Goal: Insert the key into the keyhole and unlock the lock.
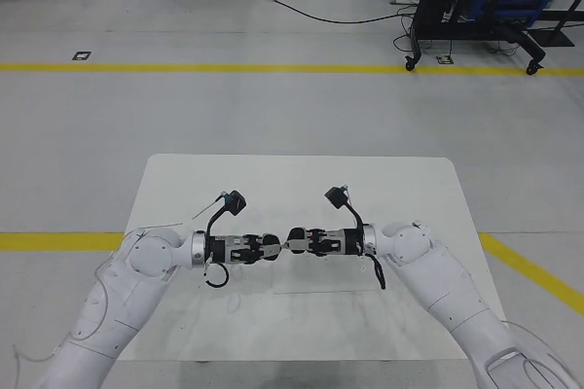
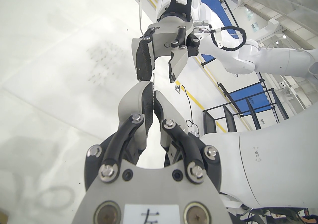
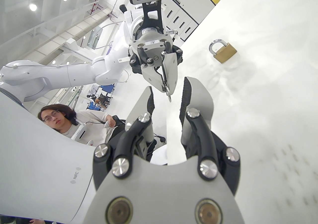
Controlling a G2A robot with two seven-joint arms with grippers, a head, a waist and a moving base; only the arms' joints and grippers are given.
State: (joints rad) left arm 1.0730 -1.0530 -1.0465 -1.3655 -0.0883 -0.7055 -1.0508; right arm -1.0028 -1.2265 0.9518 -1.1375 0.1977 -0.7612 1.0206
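Hold the left gripper point(image 2: 152, 94) pinched tight on the key point(image 3: 169, 96). Close the empty, partly open right gripper point(image 3: 168, 89) gently on the key end poking between its fingers point(image 3: 185, 93).

The padlock point(image 3: 222, 50) has a dull brass-coloured body and a glossy silvery metal shackle. The key point(image 3: 168, 94) is thin bright metal. The desk point(image 1: 302, 185) is smooth matt white. On the left gripper point(image 2: 152, 88) and the right gripper point(image 3: 168, 82), the jaws are smooth grey shells with rough black pads point(image 3: 186, 97).
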